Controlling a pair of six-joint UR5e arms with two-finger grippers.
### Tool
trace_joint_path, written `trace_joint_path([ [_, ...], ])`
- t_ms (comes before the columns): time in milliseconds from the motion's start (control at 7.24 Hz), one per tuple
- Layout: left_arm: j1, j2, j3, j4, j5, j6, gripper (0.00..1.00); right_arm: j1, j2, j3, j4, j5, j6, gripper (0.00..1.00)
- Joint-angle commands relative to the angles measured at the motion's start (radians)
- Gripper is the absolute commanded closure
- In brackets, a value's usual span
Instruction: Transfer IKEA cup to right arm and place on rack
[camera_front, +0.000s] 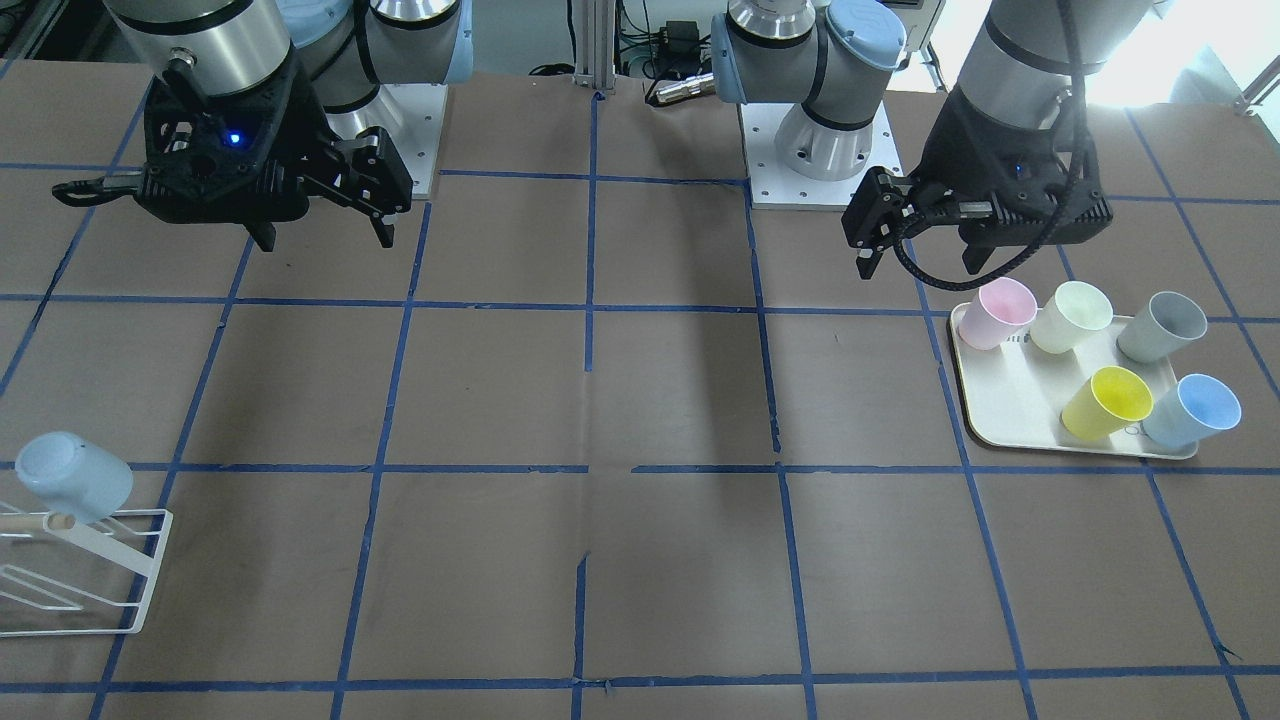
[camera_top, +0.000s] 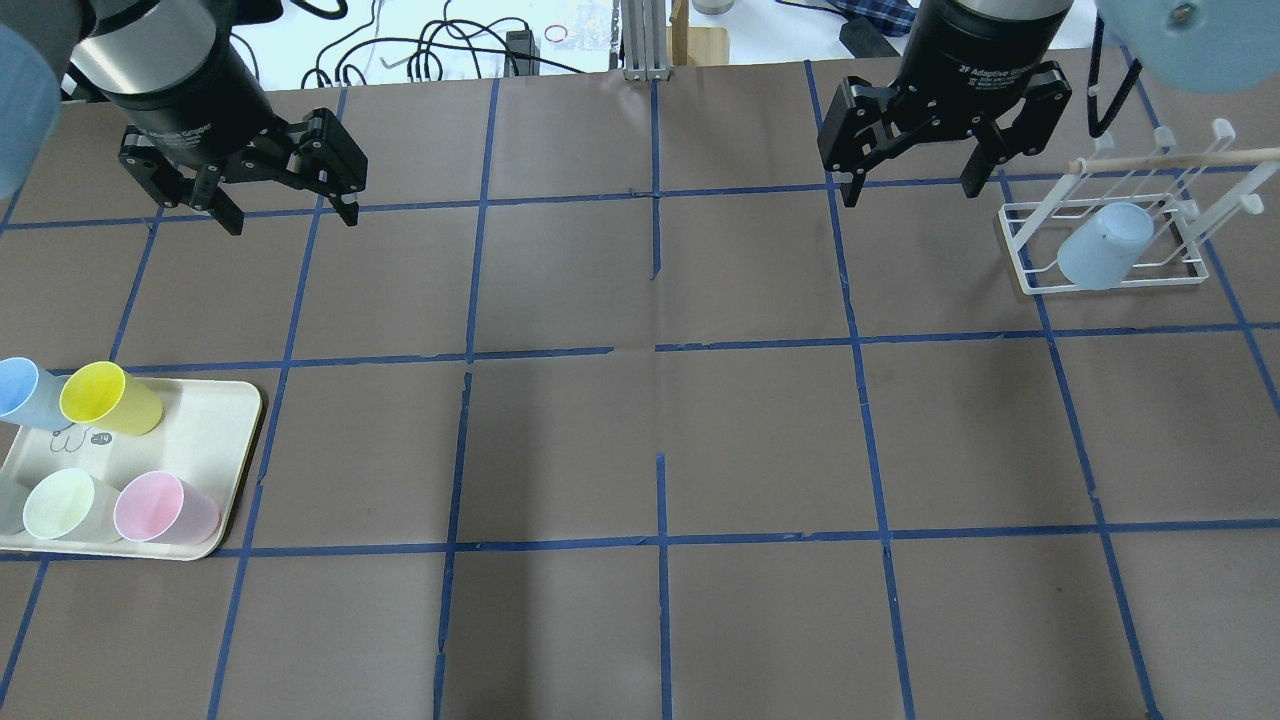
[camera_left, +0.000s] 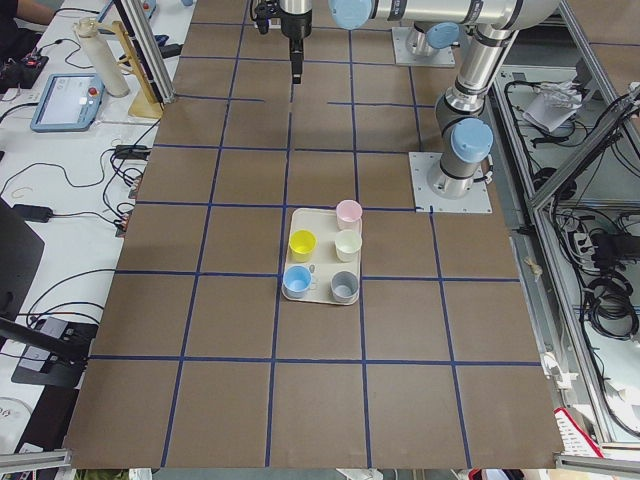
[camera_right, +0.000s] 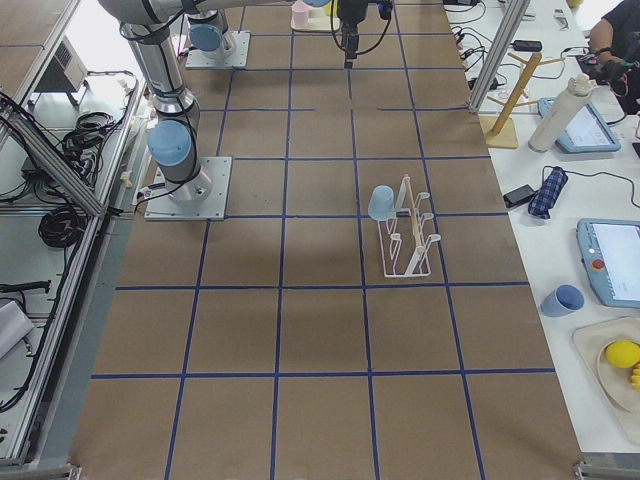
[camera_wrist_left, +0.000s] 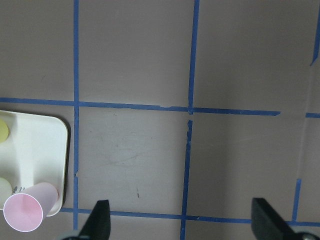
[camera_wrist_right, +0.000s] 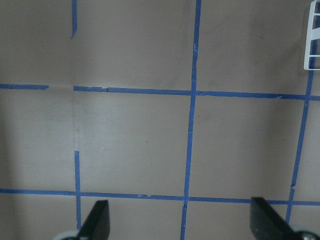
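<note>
One pale blue IKEA cup (camera_top: 1103, 245) hangs upside down on a peg of the white wire rack (camera_top: 1190, 215); it also shows in the front view (camera_front: 72, 478) and the right side view (camera_right: 381, 202). A second pale blue cup (camera_front: 1195, 410) stands on the cream tray (camera_front: 1010, 400), also visible overhead (camera_top: 25, 392). My right gripper (camera_top: 912, 190) is open and empty, hovering to the left of the rack. My left gripper (camera_top: 290, 215) is open and empty, hovering beyond the tray (camera_top: 215, 440). Both wrist views show fingertips wide apart over bare table.
The tray also holds a yellow cup (camera_top: 110, 398), a pink cup (camera_top: 165, 508), a pale green cup (camera_top: 62, 505) and a grey cup (camera_front: 1162, 326). The pink cup shows in the left wrist view (camera_wrist_left: 27, 210). The rack's corner shows in the right wrist view (camera_wrist_right: 312, 40).
</note>
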Motion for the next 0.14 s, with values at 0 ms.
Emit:
trace_joint_path([
  [0,-0.001,0.002,0.001,0.001,-0.005,-0.001,0.0,0.0,-0.004,0.0,0.005,0.001,0.0,0.0],
])
